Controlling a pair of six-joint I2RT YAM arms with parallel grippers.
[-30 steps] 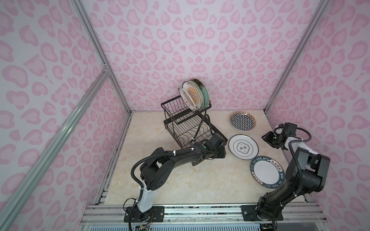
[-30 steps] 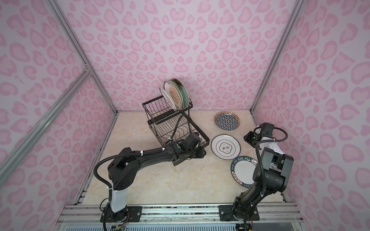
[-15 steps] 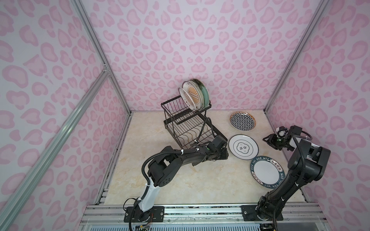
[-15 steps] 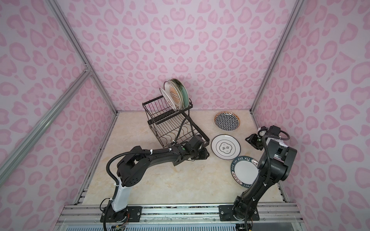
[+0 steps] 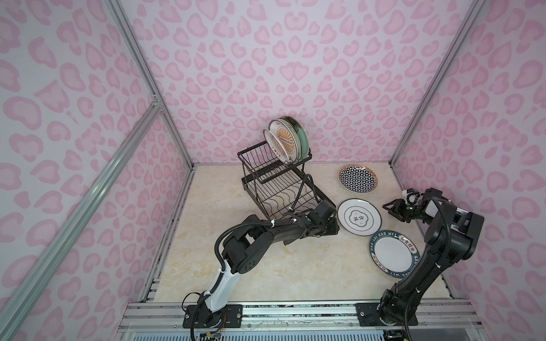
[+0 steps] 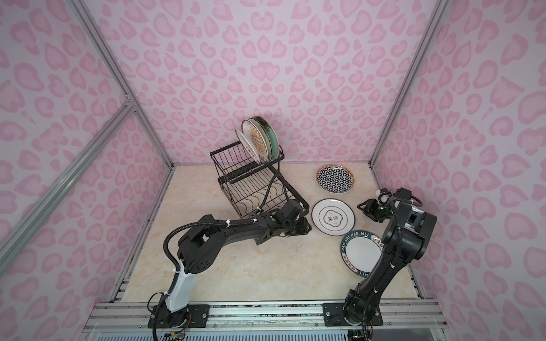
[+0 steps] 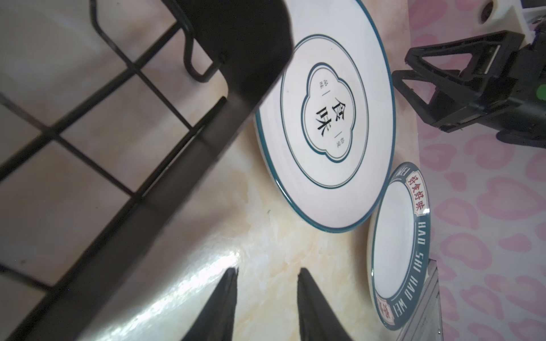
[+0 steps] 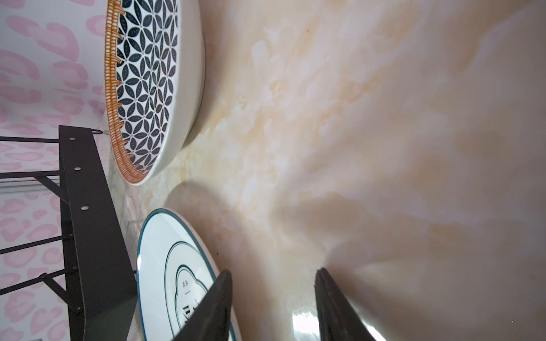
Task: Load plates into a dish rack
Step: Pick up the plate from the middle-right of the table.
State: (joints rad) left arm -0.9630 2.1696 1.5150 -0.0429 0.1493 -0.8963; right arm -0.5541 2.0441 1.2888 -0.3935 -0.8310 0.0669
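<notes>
The black wire dish rack stands at the back, with three plates upright in its upper basket. Flat on the table lie a black-white geometric plate, a white cloud-outline plate and a teal-lettered plate. My left gripper is low at the rack's front corner, just left of the cloud-outline plate, open over bare table. My right gripper is open and empty on that plate's right, one finger overlapping its rim in the right wrist view.
Pink patterned walls close in the marble table on three sides. The rack's lower tray holds no plates. The right arm's elbow rises over the teal-lettered plate's right edge.
The left arm's elbow has swung forward, and its gripper has crept toward the cloud-outline plate. The right gripper has dropped lower and edged toward that plate, jaws slightly wider.
</notes>
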